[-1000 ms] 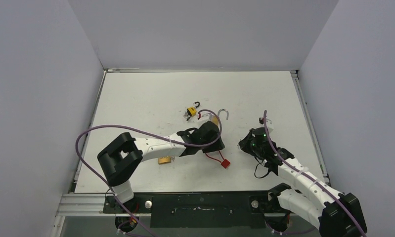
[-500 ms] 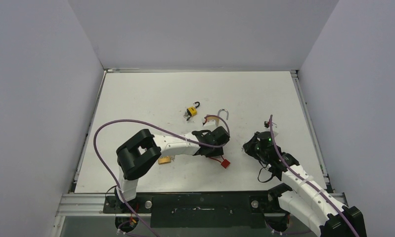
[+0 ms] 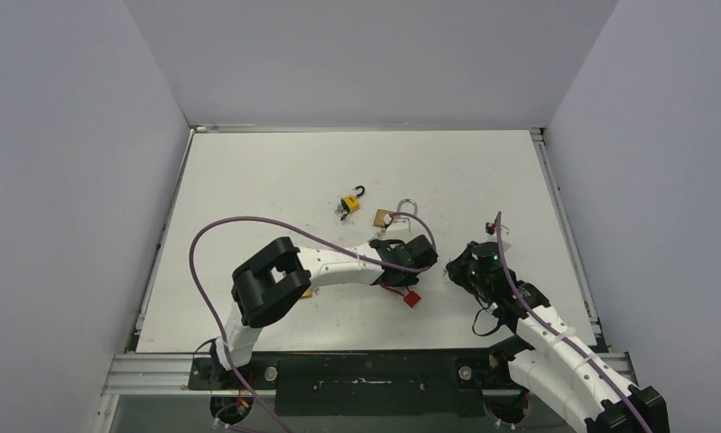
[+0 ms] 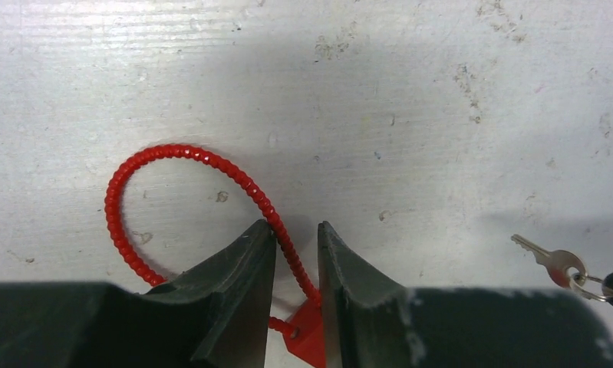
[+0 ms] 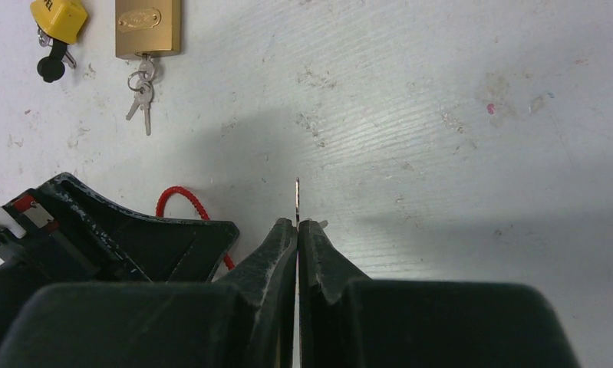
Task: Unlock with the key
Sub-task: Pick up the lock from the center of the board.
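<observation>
Right gripper (image 5: 297, 224) pinches the key (image 5: 296, 201) edge-on; left gripper (image 4: 297, 230) stands parted astride the loop of the red cable lock (image 4: 182, 152), by the table's (image 3: 248, 180) near edge. Unclamped, the lock may skid when the key pushes.

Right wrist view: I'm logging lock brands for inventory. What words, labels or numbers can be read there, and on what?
"EL" (seemingly the end of a word cut off by the frame edge): on the yellow padlock.
Oval embossed mark on the brass padlock: too blurred to read.
Nothing readable on the key, seen edge-on in the right gripper.
Other views: no legible text.
</observation>
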`<action>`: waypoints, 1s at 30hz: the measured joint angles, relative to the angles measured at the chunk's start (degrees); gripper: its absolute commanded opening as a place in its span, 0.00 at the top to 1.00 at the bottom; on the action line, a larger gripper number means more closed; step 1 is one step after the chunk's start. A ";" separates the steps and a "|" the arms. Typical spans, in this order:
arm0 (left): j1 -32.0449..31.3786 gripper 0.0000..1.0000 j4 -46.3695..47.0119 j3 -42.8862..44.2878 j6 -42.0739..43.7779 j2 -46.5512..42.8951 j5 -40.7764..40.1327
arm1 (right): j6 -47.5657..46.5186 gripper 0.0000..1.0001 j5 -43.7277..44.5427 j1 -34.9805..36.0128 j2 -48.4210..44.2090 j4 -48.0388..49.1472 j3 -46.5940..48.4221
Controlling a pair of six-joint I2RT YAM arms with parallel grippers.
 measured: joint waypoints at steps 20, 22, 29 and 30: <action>1.49 1.00 13.22 -10.67 6.45 -6.08 14.34 | 0.00 1.00 -0.70 -0.04 -1.51 -0.61 -0.87; 1.62 1.00 18.27 -13.88 7.30 -8.22 19.02 | 0.00 1.00 -1.16 -0.07 -1.01 -0.52 -0.92; 2.12 1.00 40.00 -22.05 6.36 -12.63 34.56 | -0.48 1.00 -2.21 -0.35 1.33 -0.31 -0.92; 2.29 1.00 42.93 -23.04 5.84 -12.76 36.13 | -0.66 1.00 -2.25 -0.35 1.66 -0.31 -0.92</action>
